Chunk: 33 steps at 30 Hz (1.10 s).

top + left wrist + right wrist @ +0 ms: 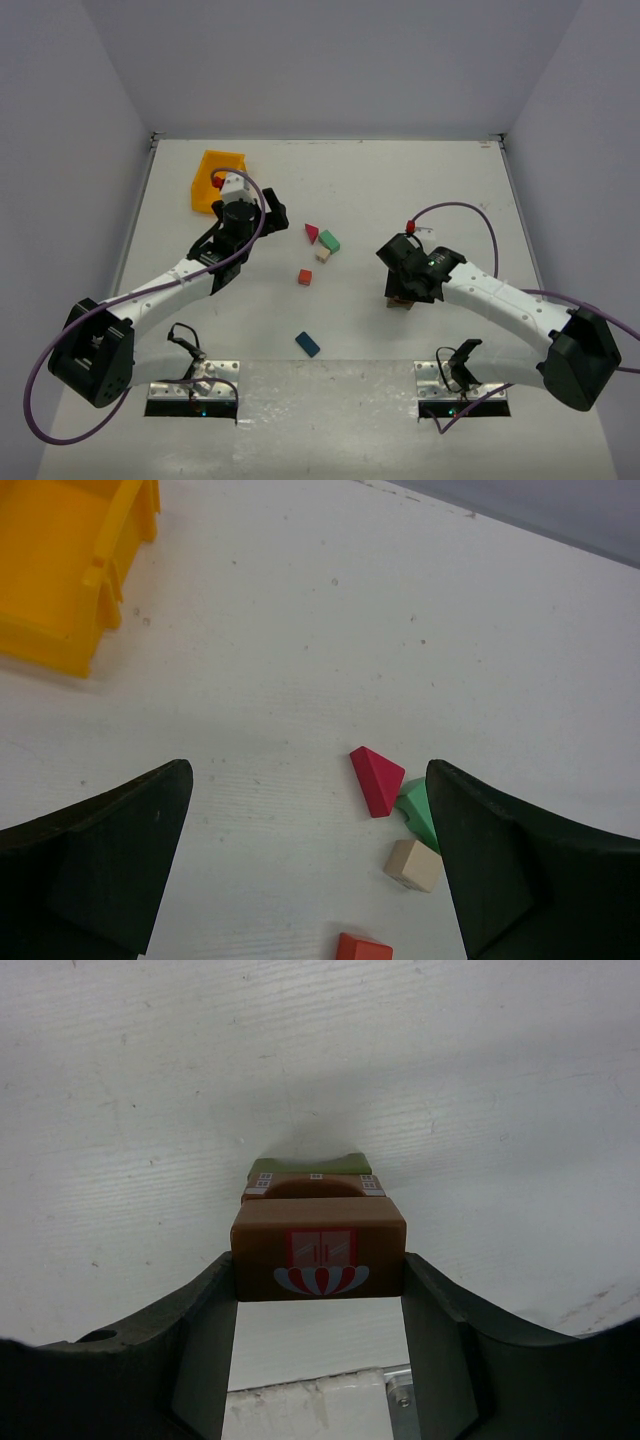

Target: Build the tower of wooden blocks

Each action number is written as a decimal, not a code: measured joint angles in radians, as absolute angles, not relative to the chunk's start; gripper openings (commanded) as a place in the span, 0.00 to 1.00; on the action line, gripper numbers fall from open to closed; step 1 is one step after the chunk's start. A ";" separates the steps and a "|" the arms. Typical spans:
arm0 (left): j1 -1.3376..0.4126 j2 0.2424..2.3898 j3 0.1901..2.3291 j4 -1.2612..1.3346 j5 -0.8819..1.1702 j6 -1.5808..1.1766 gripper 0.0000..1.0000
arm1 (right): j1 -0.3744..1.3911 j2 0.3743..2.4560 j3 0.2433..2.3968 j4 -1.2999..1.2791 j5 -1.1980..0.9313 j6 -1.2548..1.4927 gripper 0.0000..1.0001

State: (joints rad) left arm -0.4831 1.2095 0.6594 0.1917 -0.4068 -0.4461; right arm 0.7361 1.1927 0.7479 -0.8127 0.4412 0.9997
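The right gripper [318,1266] is clamped on a brown rectangular wooden block printed with a red door [318,1248]; both fingers press on its short end faces, so the block's long axis runs from finger to finger. The tower [314,1186] lies directly beyond this block along the line of the fingers. Only a brown arched piece with window prints and an olive-green piece [308,1167] behind it show past the block's far edge. Their long sides run parallel to the held block, so no turn of the wrist appears to be needed. Whether the block already rests on the stack cannot be told. In the top view the tower stands on the white table [420,180] right of centre, under the right gripper. The left gripper [272,214] is spread wide and empty, near the yellow-orange plastic bin [205,190]. It is the nearer arm to the loose magenta triangular prism [312,233], green block [329,241] and cream cube [323,254].
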 measured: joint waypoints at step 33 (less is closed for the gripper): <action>-0.483 1.209 0.659 0.192 -0.399 -0.446 1.00 | 0.736 1.188 0.743 -0.795 0.442 1.004 0.43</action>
